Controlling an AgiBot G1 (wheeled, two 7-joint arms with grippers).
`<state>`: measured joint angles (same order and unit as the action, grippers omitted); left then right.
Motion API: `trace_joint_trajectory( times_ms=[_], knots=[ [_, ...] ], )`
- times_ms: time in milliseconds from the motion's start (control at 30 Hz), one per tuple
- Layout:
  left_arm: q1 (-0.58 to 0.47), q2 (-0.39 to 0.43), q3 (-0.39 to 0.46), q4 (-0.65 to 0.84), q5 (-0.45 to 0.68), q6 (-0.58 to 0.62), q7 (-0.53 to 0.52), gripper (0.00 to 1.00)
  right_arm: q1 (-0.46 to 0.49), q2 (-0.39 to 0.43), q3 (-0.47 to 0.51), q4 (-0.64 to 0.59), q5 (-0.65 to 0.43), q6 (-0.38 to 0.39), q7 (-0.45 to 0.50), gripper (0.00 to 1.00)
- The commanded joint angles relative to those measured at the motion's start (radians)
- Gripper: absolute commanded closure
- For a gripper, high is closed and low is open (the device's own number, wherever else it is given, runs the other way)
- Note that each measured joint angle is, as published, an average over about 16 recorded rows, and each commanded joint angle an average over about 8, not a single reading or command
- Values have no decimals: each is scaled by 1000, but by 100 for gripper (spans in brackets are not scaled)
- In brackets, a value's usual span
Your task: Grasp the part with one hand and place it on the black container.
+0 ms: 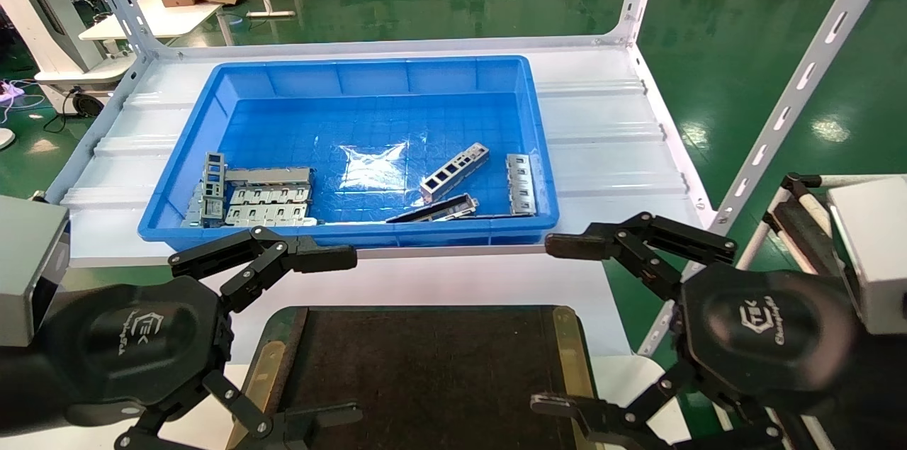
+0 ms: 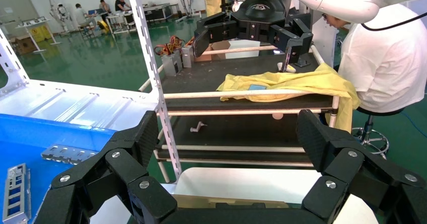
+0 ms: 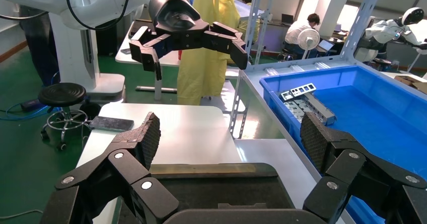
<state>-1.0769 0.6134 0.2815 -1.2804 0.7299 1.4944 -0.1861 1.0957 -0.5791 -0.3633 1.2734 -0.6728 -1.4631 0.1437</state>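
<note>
The part point(image 1: 454, 172), a slim silver-grey bracket with a row of square cutouts, lies tilted in the right half of the blue bin point(image 1: 212, 99); it also shows in the left wrist view point(image 2: 15, 191). A similar bracket point(image 1: 521, 184) lies by the bin's right wall. The black container point(image 1: 425, 372), a flat dark tray with gold side strips, sits in front of the bin; it also shows in the right wrist view point(image 3: 211, 189). My left gripper point(image 1: 340, 336) hovers open and empty over the tray's left edge. My right gripper point(image 1: 560, 326) hovers open and empty over its right edge.
A darker flat strip point(image 1: 432, 210) lies near the bin's front wall. Wider plates with cutouts point(image 1: 269, 195) are stacked at the bin's left end. White shelf uprights point(image 1: 793, 96) rise on the right. A cart with a yellow cloth point(image 2: 282, 85) stands to the right.
</note>
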Motion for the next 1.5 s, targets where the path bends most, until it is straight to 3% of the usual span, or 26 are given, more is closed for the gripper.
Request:
trace_joint_trajectory(
  times_ms=[33,1200,1500],
  knots=[
    [0,0,0,0,0,0,0,0,0,0,0,0,0,0,0,0],
    [-1,0,0,-1,1,0,1,0,0,0,0,0,0,0,0,0],
    [-34,17,15,-3,44,-16,4,0,0,0,0,0,0,0,0,0]
  ],
)
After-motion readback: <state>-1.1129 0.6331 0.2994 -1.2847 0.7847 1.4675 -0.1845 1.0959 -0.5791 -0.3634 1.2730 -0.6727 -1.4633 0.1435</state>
